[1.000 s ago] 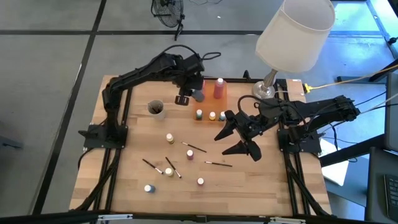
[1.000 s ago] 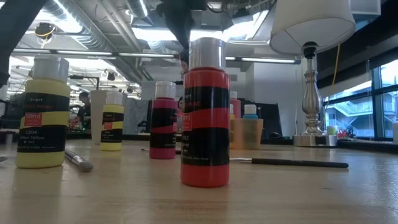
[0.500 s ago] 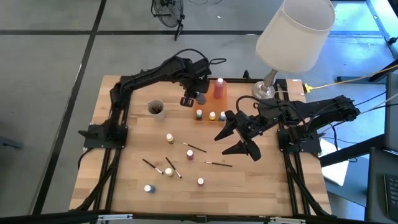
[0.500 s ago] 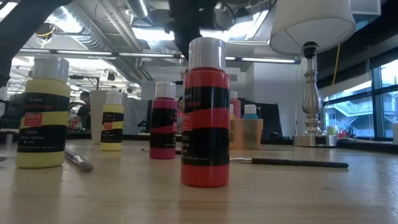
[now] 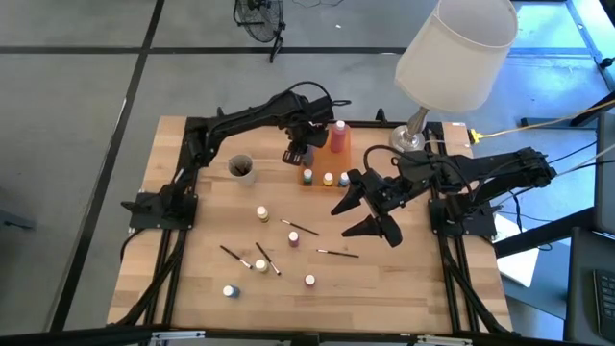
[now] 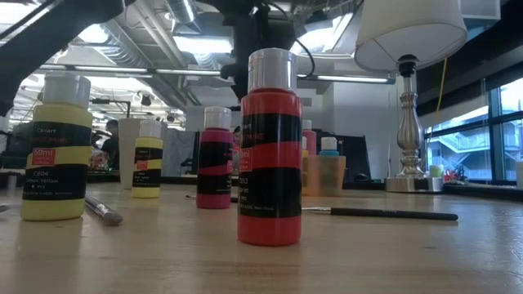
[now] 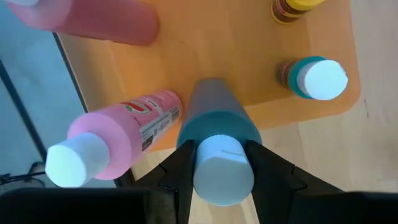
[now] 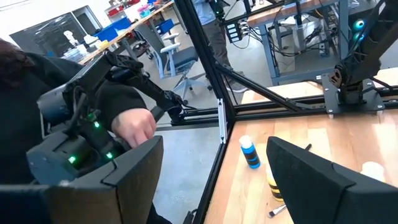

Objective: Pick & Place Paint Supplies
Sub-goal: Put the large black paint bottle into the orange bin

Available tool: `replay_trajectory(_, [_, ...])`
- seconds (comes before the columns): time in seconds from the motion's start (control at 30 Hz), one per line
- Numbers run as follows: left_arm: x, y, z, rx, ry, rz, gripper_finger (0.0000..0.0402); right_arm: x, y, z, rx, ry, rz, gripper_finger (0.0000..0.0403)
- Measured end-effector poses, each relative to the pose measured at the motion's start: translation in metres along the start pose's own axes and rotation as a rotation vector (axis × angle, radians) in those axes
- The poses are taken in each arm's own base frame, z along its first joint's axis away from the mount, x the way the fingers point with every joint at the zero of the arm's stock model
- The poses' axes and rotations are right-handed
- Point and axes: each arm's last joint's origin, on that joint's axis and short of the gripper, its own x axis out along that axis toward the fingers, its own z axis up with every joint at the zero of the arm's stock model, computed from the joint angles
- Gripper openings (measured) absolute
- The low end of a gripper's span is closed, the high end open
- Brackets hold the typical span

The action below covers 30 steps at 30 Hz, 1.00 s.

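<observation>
Your left tool is closed narrow on a blue-grey bottle with a pale cap, the bottle pinched between its two dark fingers. In the high view this tool sits in the upper middle of the frame, right at the orange tray near the back edge of the desk. The step in hand looks like placement: the bottle is carried and hangs at the tray's edge, beside a pink bottle standing upright and near a teal-capped small bottle standing on the tray. Your next move, as I judge it, calls for lowering the bottle upright onto a free patch of tray without knocking the pink one, then opening.

Your right tool waits spread wide in the centre right of the high view, holding nothing.

Much remains loose on the desk: small bottles and thin brushes lie scattered in the lower middle of the high view, with a dark cup at the left. The lamp stands at the upper right.

Against the earlier high frames, your left arm has mainly come down, lowering the bottle at the tray's left end. The right arm and the scattered supplies have not shifted.
</observation>
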Motion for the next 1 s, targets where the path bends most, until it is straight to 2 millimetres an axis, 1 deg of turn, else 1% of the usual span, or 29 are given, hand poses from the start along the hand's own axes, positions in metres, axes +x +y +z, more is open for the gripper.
replay_trajectory(0.2, [0.0005,0.0030,-0.0028,0.022,-0.010,-0.016,0.0118,-0.0011,0.0002,0.0004,0.000,0.000,0.001,0.0291])
replay_trajectory(0.37, [0.0014,0.0023,-0.0017,0.043,-0.034,-0.045,0.0118,-0.0015,-0.0012,0.0009,0.004,-0.002,-0.003,0.0291])
replay_trajectory(0.47, [0.0036,0.0024,0.0006,0.054,-0.037,-0.033,0.0118,-0.0015,-0.0013,0.0011,0.004,-0.004,-0.004,0.0291])
replay_trajectory(0.67, [0.0094,0.0051,0.0018,0.042,-0.049,-0.043,0.0118,-0.0020,-0.0023,0.0018,0.010,-0.008,-0.007,0.0291])
replay_trajectory(0.8, [0.0095,0.0052,0.0013,0.039,-0.055,-0.057,0.0118,-0.0021,-0.0027,0.0019,0.022,-0.008,-0.008,0.0291])
replay_trajectory(1.0, [0.0102,0.0086,-0.0050,0.010,-0.031,-0.073,0.0118,-0.0028,-0.0053,0.0027,0.026,-0.009,-0.014,0.0291])
